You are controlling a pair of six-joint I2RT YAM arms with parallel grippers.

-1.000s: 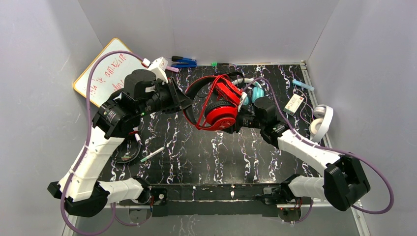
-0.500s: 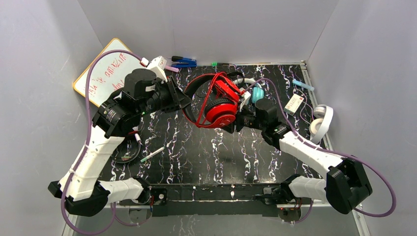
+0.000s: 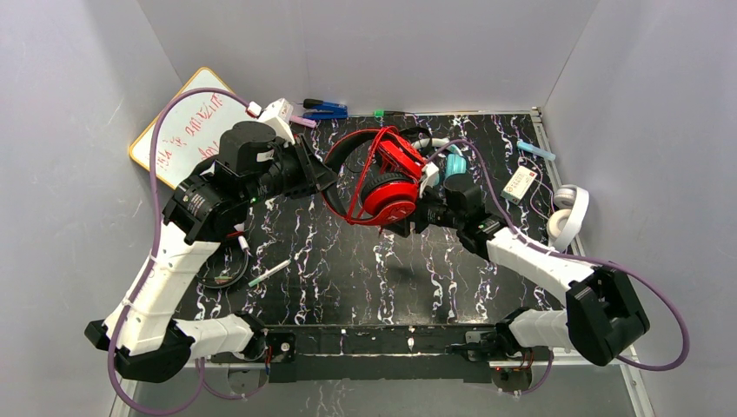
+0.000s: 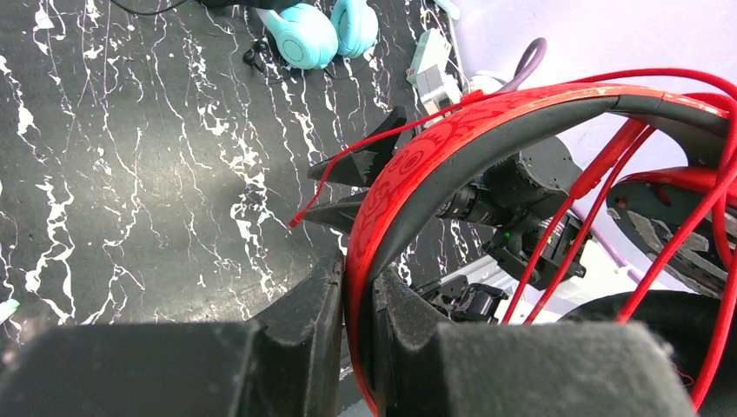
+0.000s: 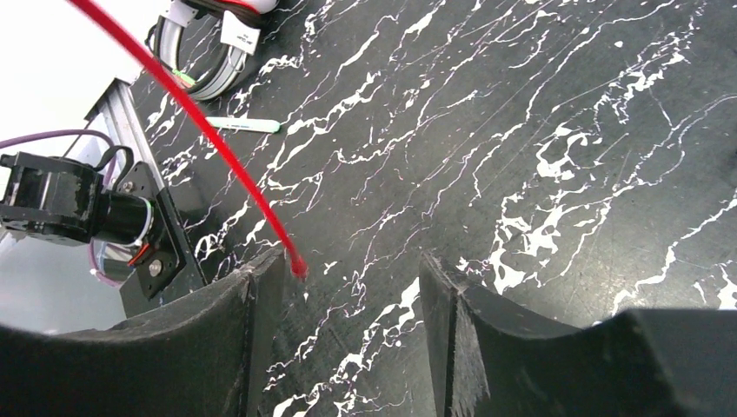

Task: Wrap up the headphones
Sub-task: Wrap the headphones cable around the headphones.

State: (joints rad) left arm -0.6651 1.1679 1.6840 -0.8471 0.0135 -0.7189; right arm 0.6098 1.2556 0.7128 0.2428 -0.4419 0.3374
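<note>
The red headphones [image 3: 389, 198] hang above the mat, their red cord looped in several strands round the cups. My left gripper [image 3: 323, 178] is shut on the red headband [image 4: 452, 148], which runs up between its fingers. My right gripper [image 3: 404, 224] sits just right of and below the lower red cup, open, with only the mat between its fingers. The loose red cord end [image 5: 298, 269] dangles beside its left finger [image 5: 261, 295], not pinched. Teal headphones [image 3: 452, 165] lie behind the red ones. All-white headphones [image 3: 569, 217] rest at the right edge.
A whiteboard [image 3: 187, 122] leans at the back left. A green-tipped pen [image 3: 269, 273] lies on the black marbled mat [image 3: 374, 278]. A white labelled box [image 3: 519, 184] sits at the right, and blue tools [image 3: 326, 110] lie along the back wall.
My right gripper has opened and let go of the red cord, shifting slightly left. The red headphones have stayed at about the same height. The left gripper has kept its hold.
</note>
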